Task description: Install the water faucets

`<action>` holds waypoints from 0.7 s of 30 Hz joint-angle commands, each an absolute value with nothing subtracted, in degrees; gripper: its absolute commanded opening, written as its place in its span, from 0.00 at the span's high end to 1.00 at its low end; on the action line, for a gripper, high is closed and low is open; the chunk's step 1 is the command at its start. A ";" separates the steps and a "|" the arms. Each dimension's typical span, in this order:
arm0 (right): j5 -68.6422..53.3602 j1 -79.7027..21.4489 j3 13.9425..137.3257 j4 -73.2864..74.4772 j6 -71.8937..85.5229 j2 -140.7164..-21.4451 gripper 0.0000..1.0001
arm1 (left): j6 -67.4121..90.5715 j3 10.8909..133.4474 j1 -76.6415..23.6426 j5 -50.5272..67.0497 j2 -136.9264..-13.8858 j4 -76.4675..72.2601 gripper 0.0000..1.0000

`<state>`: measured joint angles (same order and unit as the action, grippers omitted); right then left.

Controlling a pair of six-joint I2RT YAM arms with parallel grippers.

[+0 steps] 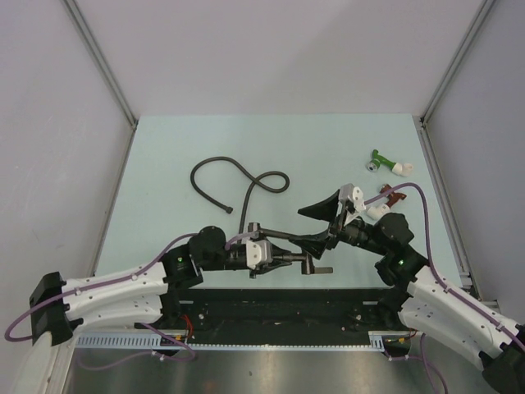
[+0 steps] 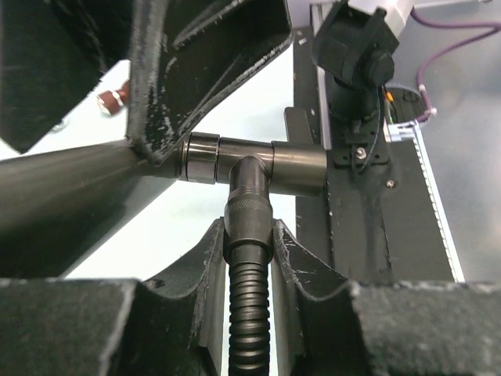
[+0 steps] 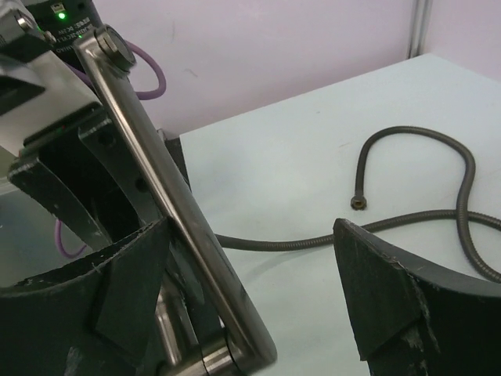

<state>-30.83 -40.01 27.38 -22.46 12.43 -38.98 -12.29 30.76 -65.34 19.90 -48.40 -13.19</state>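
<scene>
The dark grey-brown faucet (image 1: pixel 279 232) hangs above the table's near edge. Its T-shaped body (image 2: pixel 270 167) shows in the left wrist view, with its long straight arm (image 3: pixel 168 196) in the right wrist view. My left gripper (image 1: pixel 299 258) is shut on the faucet's knurled stem (image 2: pixel 248 205), where the black flexible hose (image 2: pixel 249 313) joins it between the fingers. My right gripper (image 1: pixel 316 227) is open wide around the faucet's arm end. The arm lies against its left finger (image 3: pixel 129 274), and the other finger (image 3: pixel 383 298) stands well apart.
The hose (image 1: pixel 238 174) lies coiled on the pale green table top (image 1: pixel 164 164), its free end (image 3: pixel 358 204) loose. A green fitting (image 1: pixel 381 162) and a dark-red fitting (image 1: pixel 390 197) with white ends lie at the right. Grey walls enclose the table.
</scene>
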 commanded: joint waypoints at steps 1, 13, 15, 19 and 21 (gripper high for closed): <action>-29.62 -41.22 29.71 -25.93 11.96 -40.34 0.12 | -10.20 35.07 -65.74 27.23 -51.41 -18.37 1.00; -23.21 -41.22 30.50 -16.53 6.59 -42.71 0.12 | -9.75 35.77 -65.74 30.32 -51.51 -18.63 1.00; -19.96 -41.13 30.50 -14.68 6.68 -42.54 0.12 | -9.67 35.68 -65.74 31.11 -50.80 -18.63 1.00; -15.30 -40.08 30.50 -11.87 7.12 -42.63 0.12 | -9.58 35.33 -65.74 32.60 -49.14 -19.16 1.00; -14.94 -39.55 30.50 -10.55 7.47 -42.89 0.13 | -9.49 34.89 -65.74 32.87 -48.52 -19.60 1.00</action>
<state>-21.78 -40.64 28.53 -14.28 8.38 -42.37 -9.47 31.51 -65.19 26.74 -52.23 -11.90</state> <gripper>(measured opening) 0.880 0.285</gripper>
